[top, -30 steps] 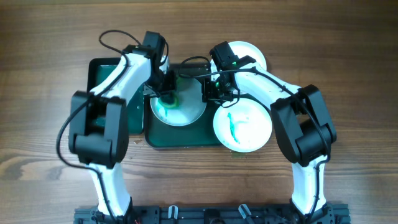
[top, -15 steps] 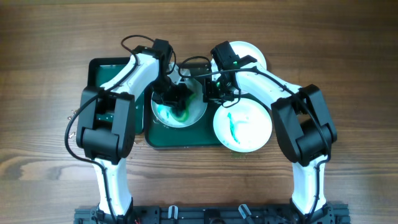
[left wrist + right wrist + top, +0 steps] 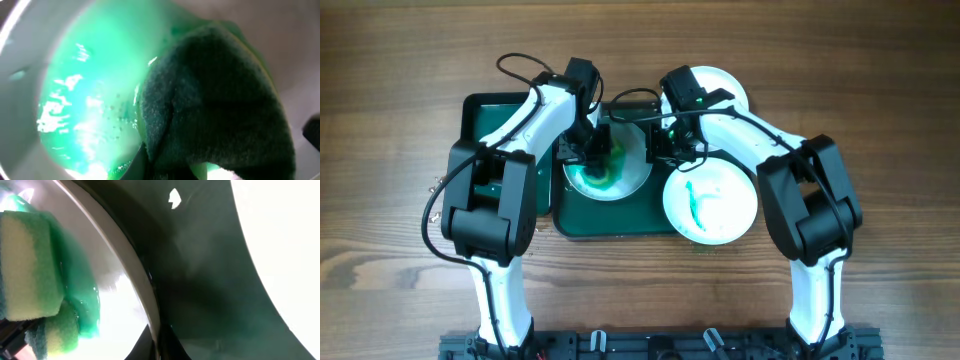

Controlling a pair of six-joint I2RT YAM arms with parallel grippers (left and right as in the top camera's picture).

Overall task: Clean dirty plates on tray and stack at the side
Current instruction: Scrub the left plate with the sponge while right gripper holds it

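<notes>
A white plate (image 3: 620, 183) with wet green smears lies on the large dark green tray (image 3: 610, 222). My left gripper (image 3: 595, 148) is shut on a green sponge (image 3: 215, 100) and presses it onto this plate (image 3: 90, 100). My right gripper (image 3: 660, 150) is shut on the plate's right rim (image 3: 135, 275); the sponge (image 3: 30, 275) shows at the left of the right wrist view. A second plate (image 3: 710, 200) with a green streak lies at the tray's right end. A third, plain white plate (image 3: 725, 88) lies over the large tray's back edge behind my right arm.
A smaller dark green tray (image 3: 485, 120) lies left of the large tray, under my left arm. Bare wooden table (image 3: 880, 120) surrounds the trays. The dark tray floor (image 3: 210, 280) shows between the plates in the right wrist view.
My left gripper has moved the sponge across the middle plate, right then back left, spreading the green smear. My right gripper has stayed on the rim.
</notes>
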